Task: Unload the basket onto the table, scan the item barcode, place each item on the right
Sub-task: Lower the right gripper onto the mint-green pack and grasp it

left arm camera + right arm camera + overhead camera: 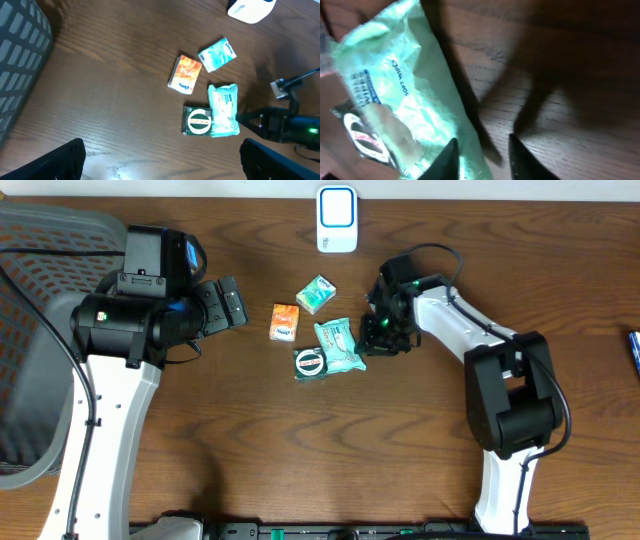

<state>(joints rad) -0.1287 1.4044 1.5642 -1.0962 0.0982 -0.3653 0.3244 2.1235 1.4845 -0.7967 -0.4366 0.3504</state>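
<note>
A pale green soft-wipes pack (338, 345) (405, 100) lies flat on the wooden table among a few small items. My right gripper (375, 340) (482, 142) is down at the pack's right edge. Its jaws stand a little apart, the left finger (447, 160) over the pack's edge and the right finger (520, 157) over bare wood. The left gripper (232, 302) (162, 160) hovers wide open to the left of the items, holding nothing. A white barcode scanner (337, 218) (249, 9) stands at the table's far edge.
An orange packet (285, 321), a teal tissue pack (316, 294) and a dark green packet with a round logo (310, 364) lie close to the wipes (223, 107). A grey plastic basket (40, 330) is at the left. A blue object (634, 350) shows at the right edge.
</note>
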